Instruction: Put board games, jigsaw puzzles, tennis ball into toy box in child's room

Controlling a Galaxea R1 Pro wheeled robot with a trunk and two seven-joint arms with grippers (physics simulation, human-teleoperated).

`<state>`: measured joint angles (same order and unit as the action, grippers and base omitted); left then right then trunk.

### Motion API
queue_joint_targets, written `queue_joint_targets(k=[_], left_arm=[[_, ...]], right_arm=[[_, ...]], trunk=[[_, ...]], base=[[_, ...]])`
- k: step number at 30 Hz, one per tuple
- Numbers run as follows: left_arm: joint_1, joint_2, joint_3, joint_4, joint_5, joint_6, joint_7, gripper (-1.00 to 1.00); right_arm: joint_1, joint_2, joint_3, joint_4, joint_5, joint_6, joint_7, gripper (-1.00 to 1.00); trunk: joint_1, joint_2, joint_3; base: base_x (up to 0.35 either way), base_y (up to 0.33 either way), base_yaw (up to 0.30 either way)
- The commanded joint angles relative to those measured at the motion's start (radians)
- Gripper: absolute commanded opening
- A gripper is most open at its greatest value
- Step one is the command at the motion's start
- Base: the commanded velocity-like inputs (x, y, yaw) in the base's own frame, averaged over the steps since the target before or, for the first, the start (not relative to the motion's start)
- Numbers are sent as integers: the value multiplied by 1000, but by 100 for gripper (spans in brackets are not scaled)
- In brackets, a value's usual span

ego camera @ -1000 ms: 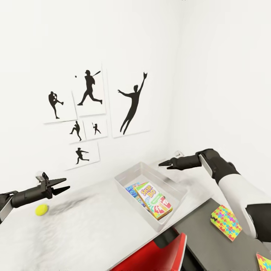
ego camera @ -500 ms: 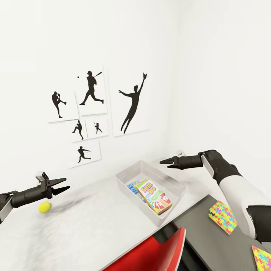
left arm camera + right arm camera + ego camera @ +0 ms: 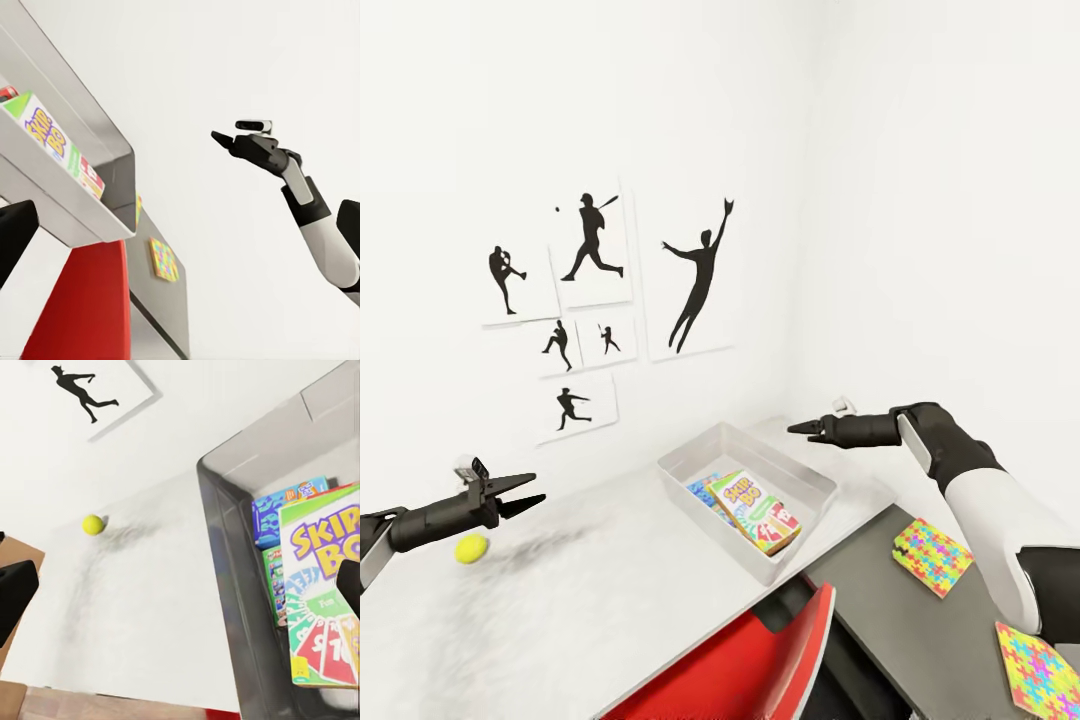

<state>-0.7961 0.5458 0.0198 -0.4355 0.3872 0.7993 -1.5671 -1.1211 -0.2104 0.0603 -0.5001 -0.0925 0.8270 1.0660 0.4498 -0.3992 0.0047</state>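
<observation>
Yellow-green tennis ball (image 3: 471, 548), red chair (image 3: 745, 665)

Bright, even, sharp renders with soft shadows.

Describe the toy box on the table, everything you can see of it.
The toy box is a shallow, pale grey rectangular bin with outward-sloping walls and an open top, looking like smooth plastic. It sits flat on the pale desk top, set at an angle to the desk's edge, near the corner of the room. Inside lie stacked flat game boxes: the Skip-Bo box on top, a blue one partly under it. Neither gripper touches it.
</observation>
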Motion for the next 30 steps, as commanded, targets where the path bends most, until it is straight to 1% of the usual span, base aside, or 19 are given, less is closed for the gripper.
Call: queue_joint_targets(k=[1,8,19,30], left_arm=[[0,0,0,0,-1,11,-4,100],[0,0,0,0,-1,11,-4,100],[0,0,0,0,-1,11,-4,100],[0,0,0,0,-1,11,-4,100]], right_arm=[[0,-1,6,1,-10,4,-6,100],[0,0,6,7,-13,-3,-19,100],[-1,2,6,8,-13,-7,-21,100],[-2,5,6,8,-13,-8,-22,100]], trunk=[[0,-1,0],[0,-1,0],[0,-1,0],[0,-1,7]], base=[[-72,0,-7],[-42,4,-2],[-83,72,-7],[-6,6,-111]])
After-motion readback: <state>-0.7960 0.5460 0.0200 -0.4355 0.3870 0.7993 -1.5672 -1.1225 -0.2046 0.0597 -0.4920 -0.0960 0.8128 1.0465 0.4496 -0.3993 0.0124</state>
